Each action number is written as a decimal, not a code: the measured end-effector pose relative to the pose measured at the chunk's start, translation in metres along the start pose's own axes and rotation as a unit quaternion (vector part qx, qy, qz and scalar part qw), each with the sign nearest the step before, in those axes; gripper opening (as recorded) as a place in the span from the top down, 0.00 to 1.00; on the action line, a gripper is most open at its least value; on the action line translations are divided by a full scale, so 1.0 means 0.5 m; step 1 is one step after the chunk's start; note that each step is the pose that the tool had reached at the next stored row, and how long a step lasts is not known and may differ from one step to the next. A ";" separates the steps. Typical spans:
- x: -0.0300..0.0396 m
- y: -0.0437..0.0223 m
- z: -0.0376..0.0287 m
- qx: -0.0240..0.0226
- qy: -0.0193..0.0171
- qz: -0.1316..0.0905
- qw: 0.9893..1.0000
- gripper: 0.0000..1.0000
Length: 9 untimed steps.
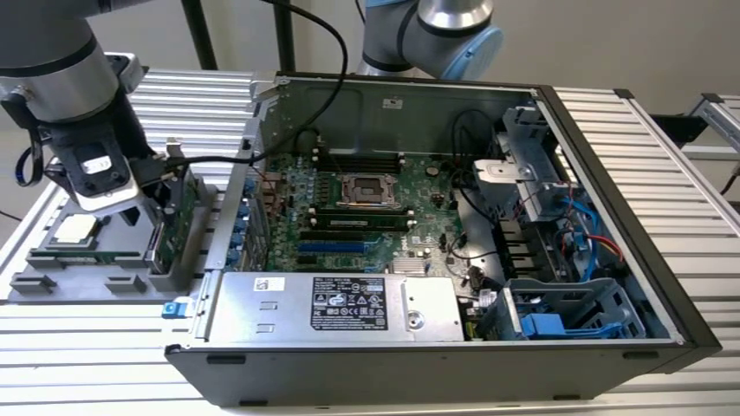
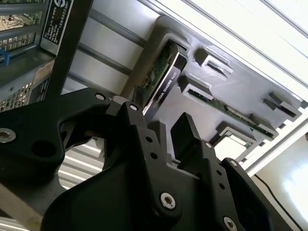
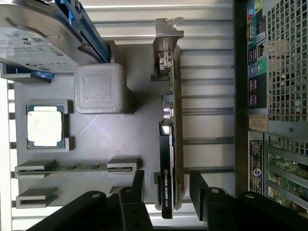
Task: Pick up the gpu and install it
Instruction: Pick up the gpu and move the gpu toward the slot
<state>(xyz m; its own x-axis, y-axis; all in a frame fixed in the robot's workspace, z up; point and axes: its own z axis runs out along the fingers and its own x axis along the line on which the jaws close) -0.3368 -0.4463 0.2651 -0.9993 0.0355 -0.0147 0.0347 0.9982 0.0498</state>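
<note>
The gpu [image 3: 172, 120] stands on its thin edge in a slot of the grey tray [image 3: 139, 134], just beside the open computer case [image 1: 405, 373]. The gripper [image 3: 168, 197] hangs right over one end of the card. Its two fingers [image 3: 198, 187] are wide apart, one on each side, and it holds nothing. If they squeeze off to one side, I think the card could tip or get stuck in its slot. It could also bump the case wall close by.
</note>
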 end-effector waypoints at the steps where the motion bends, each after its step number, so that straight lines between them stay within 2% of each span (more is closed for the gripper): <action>1: 0.000 0.001 0.001 0.000 0.000 0.000 1.000 0.00; 9: 0.000 0.007 0.011 0.000 0.000 0.000 1.000 0.00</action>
<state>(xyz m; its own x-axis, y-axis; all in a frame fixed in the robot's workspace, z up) -0.3368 -0.4428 0.2600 -0.9993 0.0355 -0.0149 0.0347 0.9982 0.0499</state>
